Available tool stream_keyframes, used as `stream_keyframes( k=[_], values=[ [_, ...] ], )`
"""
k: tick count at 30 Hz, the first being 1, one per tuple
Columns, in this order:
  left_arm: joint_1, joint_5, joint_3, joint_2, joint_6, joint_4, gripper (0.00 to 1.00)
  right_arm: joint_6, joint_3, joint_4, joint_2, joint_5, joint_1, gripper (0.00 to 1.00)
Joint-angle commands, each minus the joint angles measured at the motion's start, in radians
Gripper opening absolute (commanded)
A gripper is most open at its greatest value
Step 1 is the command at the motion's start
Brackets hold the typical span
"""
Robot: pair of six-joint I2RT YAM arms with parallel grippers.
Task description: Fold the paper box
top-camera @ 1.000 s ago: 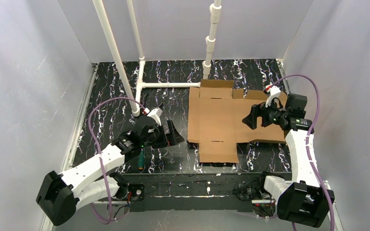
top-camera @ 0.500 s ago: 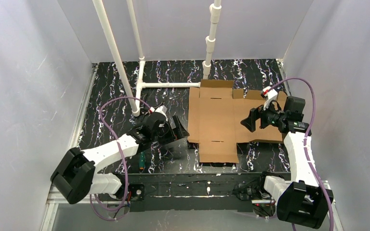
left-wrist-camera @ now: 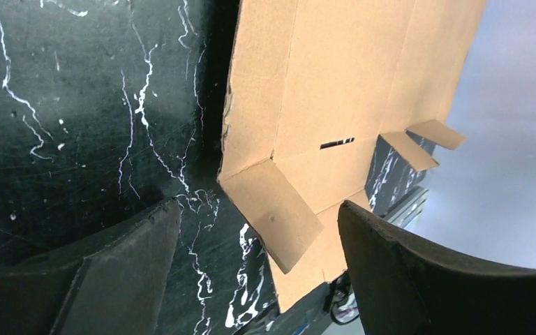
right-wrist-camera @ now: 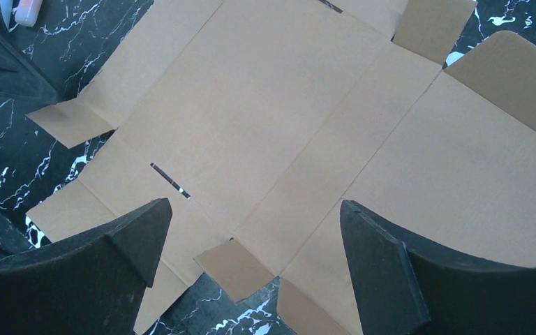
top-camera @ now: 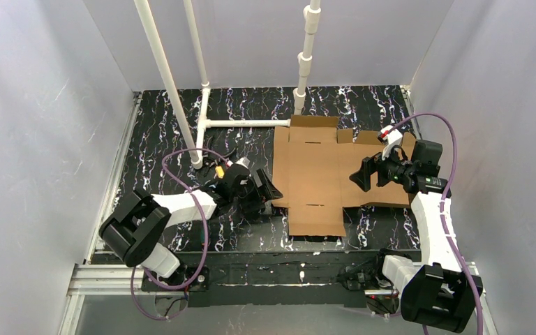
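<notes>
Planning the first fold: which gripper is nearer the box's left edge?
Left. The left gripper sits open at that edge of the box; the right gripper hovers above it, farther right.

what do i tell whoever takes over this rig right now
The left gripper is open and empty, low at the left edge of the paper box, by a small corner flap.
The right gripper is open and empty, above the box's right part.
The box lies flat on the table, right of centre.
Done: nothing folded yet.
Left: every fold.
</notes>
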Motion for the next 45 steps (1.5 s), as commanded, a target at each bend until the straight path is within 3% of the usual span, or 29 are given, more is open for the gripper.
stream_keyframes(
  k=[1,15,28,33,39,45],
  values=[
    [-0.018,-0.016,-0.067,-0.001,-0.146,0.144,0.81,-0.016,-0.006,0.031,-0.012,0.001,-0.007,1.00],
    [-0.084,-0.169,-0.185,0.040,-0.473,0.305,0.74,-0.015,-0.013,0.034,-0.016,0.012,-0.007,1.00],
    [-0.108,-0.232,-0.217,0.085,-0.561,0.390,0.33,-0.016,-0.017,0.033,-0.020,0.027,-0.008,1.00],
    [-0.113,-0.253,-0.243,0.047,-0.552,0.401,0.01,-0.017,-0.020,0.033,-0.024,0.033,-0.007,1.00],
    [-0.141,-0.321,-0.354,-0.092,-0.549,0.398,0.00,-0.021,-0.022,0.030,-0.024,0.035,-0.008,1.00],
    [-0.220,-0.491,-0.490,-0.257,-0.606,0.340,0.00,-0.038,-0.018,0.016,-0.020,0.051,-0.009,1.00]
  ],
)
